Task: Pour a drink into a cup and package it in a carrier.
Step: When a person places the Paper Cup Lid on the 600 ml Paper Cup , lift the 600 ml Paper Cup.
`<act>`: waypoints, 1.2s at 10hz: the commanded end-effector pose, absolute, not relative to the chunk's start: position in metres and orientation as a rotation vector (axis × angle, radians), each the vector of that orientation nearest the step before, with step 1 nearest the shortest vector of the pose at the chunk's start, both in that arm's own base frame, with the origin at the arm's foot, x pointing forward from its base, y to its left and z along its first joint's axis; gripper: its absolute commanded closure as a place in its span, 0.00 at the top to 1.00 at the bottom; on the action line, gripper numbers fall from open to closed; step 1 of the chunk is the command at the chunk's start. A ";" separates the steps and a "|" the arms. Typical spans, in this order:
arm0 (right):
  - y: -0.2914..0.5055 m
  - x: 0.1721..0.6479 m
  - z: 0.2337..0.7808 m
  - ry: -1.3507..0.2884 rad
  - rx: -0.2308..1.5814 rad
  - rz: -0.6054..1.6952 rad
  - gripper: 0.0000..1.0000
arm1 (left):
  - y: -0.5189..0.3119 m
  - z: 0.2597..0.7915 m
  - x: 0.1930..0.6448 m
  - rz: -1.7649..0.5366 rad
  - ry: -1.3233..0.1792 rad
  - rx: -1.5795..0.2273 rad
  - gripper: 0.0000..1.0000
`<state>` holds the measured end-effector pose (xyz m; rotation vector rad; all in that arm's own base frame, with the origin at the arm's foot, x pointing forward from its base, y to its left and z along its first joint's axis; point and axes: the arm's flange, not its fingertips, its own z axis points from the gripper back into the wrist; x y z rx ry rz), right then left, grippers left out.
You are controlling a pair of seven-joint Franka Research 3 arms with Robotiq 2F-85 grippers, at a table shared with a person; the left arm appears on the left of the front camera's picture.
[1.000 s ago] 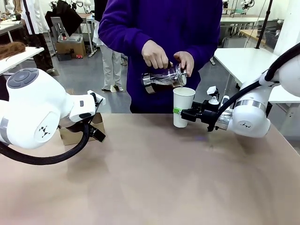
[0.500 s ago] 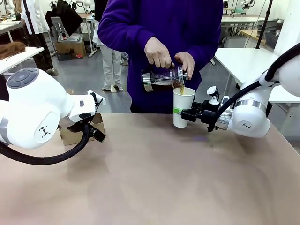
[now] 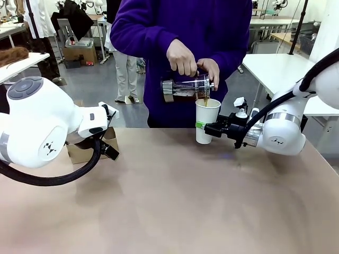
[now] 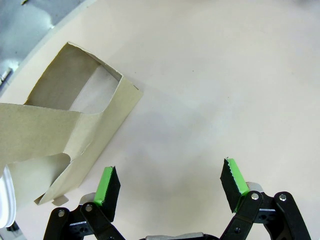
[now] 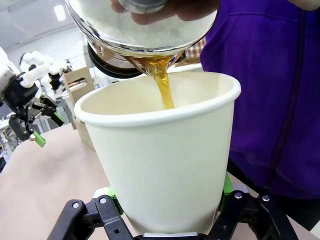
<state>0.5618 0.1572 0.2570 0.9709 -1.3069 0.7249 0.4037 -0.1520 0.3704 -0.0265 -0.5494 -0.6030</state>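
Jug [image 3: 183, 87] has tipped further over the cup [image 3: 206, 119]: drink [image 5: 164, 90] is pouring. Right gripper [image 5: 169, 207] clamps cup; left gripper [image 4: 170, 185] gapes wide.

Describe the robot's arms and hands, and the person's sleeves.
The left arm and right arm are rounded white shells, each with a small dark logo and a thick black cable. The left hand and right hand are black linkages with green pads. The person's sleeves are purple.
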 end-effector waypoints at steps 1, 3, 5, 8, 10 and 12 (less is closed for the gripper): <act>0.158 0.559 0.262 -1.311 0.970 0.725 0.80 | -0.151 0.371 0.404 -0.601 -0.550 -0.029 1.00; 0.158 0.559 0.262 -1.311 0.970 0.725 0.80 | -0.151 0.371 0.404 -0.601 -0.550 -0.029 1.00; 0.158 0.559 0.262 -1.311 0.970 0.725 0.80 | -0.151 0.371 0.404 -0.601 -0.550 -0.029 1.00; 0.158 0.559 0.262 -1.311 0.970 0.725 0.80 | -0.151 0.371 0.404 -0.601 -0.550 -0.029 1.00; 0.158 0.559 0.262 -1.311 0.970 0.725 0.80 | -0.151 0.371 0.404 -0.601 -0.550 -0.029 1.00; 0.158 0.559 0.262 -1.311 0.970 0.725 0.80 | -0.151 0.371 0.404 -0.601 -0.550 -0.029 1.00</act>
